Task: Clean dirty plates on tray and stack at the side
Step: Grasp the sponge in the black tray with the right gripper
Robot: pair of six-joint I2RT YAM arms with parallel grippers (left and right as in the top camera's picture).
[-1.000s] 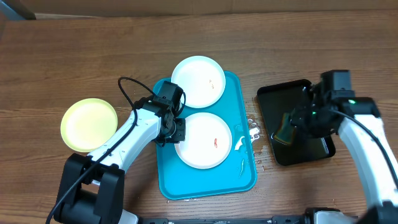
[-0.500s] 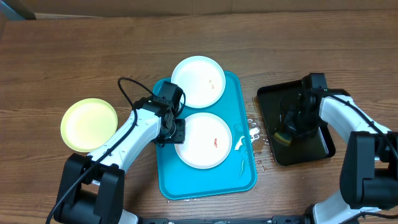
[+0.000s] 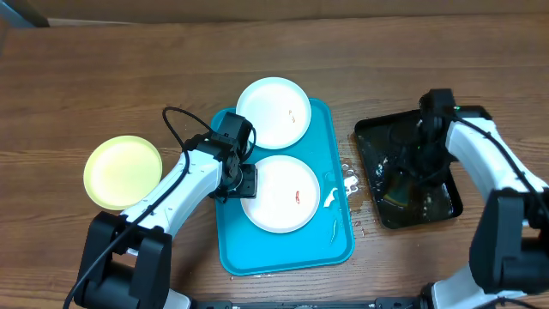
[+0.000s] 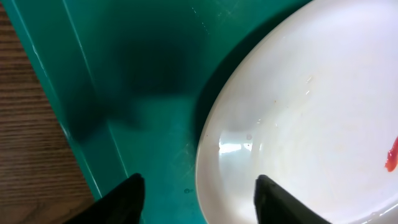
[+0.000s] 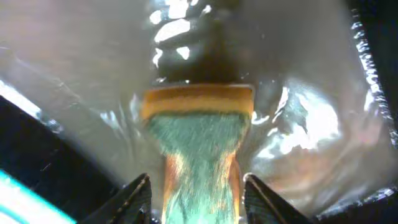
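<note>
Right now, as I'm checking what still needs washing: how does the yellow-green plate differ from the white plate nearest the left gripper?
The yellow-green plate sits on the table, left of the tray; the white plate lies in it. The yellow-green plate shows no smear; the white plate bears a red one. Both are round and shallow.

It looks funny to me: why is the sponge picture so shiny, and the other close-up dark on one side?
Right wrist view: light glares off the glossy, wet-looking black tray around the sponge. Left wrist view: a soft shadow darkens the turquoise tray, and a small glint sits on the white plate. Overhead view: even and sharp.
</note>
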